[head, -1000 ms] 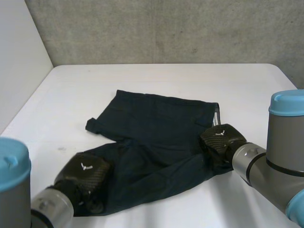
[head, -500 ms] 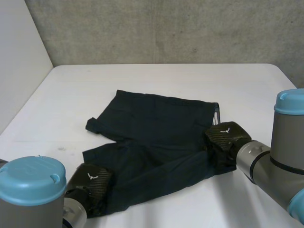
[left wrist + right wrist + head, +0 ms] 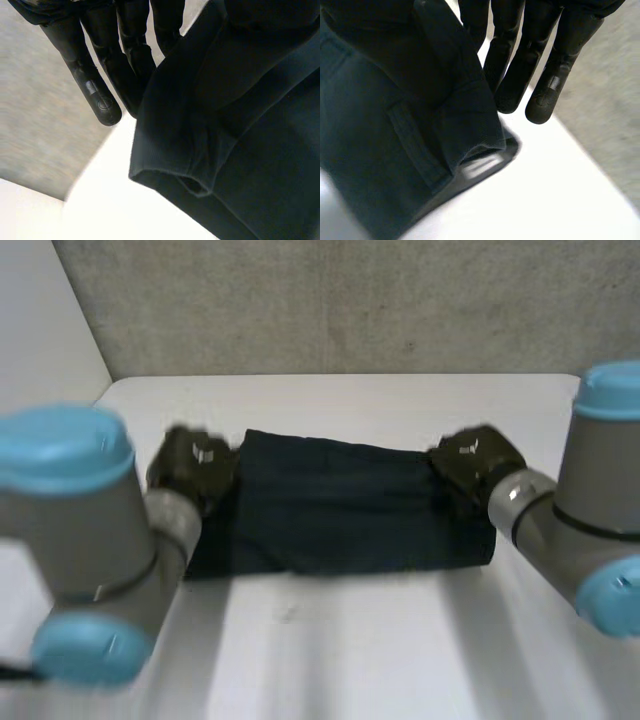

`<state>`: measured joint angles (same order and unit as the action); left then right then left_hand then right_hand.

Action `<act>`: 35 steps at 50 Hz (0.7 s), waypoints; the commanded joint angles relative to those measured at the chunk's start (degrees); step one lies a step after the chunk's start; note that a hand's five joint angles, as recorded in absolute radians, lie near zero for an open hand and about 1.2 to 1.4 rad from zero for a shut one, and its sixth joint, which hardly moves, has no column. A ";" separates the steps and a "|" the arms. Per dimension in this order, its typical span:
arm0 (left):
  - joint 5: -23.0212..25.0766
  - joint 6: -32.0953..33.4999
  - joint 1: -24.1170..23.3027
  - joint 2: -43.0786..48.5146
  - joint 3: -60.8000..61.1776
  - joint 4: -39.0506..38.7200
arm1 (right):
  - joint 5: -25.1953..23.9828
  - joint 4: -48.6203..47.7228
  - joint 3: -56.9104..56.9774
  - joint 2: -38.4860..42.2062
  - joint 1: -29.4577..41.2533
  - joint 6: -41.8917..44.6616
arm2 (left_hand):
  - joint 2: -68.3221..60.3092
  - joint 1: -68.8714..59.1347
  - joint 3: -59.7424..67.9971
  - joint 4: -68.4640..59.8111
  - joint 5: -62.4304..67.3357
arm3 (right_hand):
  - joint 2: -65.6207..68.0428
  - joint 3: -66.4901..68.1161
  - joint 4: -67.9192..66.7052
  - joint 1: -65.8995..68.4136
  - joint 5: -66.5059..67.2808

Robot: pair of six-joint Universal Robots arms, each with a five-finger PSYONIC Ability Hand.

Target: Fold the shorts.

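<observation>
Grey-jointed and capped in light blue, the left arm [image 3: 90, 540] reaches up the near-left side of the white table [image 3: 350, 640]. Its left hand [image 3: 195, 462] sits at the far left corner of the shorts [image 3: 340, 505]. In the left wrist view the fingers [image 3: 102, 100] run out straight. The dark cloth [image 3: 240, 150] climbs up beside them into the palm, so the hand seems to be pinching that corner. A hemmed edge sags open below it, just above the table top [image 3: 100, 210].

The shorts are dark navy and lie across the middle of the table as one long doubled band. The fold runs along the near side, and the far edge spans from hand to hand.

At the far right corner sits the right hand [image 3: 470, 462], on the end of the right arm [image 3: 580, 530]. Its wrist view shows much the same: straight fingers [image 3: 545, 95] with the cloth [image 3: 380, 125] gathered up against the palm and gripped there. A seam and a layered edge droop toward the table [image 3: 545, 200]. Behind the table stands a rough grey wall [image 3: 350, 300].
</observation>
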<state>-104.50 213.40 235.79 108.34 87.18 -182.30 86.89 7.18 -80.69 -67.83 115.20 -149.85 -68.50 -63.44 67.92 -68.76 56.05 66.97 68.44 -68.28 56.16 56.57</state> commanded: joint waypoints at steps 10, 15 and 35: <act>10.00 10.37 6.26 40.88 -49.81 -5.94 | 6.62 -24.29 25.04 27.20 -0.07 12.63 | -11.50 -16.56 12.08 -11.24 13.95 | 13.03 11.56 -11.72 23.84 13.43; 14.49 10.46 6.52 46.43 -52.64 -14.30 | 4.60 -33.28 28.48 34.95 -0.07 17.56 | -11.50 -16.56 12.08 -11.24 13.95 | 13.03 11.56 -11.72 23.84 13.43; 14.32 6.69 6.26 35.11 -35.35 -27.58 | 1.18 -24.96 16.54 15.38 -2.09 -2.45 | 58.50 53.44 -57.92 58.76 -56.05 | -56.97 -58.44 58.28 -46.16 -56.57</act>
<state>-89.53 222.51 242.03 152.92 41.18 -210.68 89.98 -24.15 -55.56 -39.46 114.21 -139.78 -11.44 -11.16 11.95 -11.78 2.59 12.60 12.11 -13.36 11.39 3.26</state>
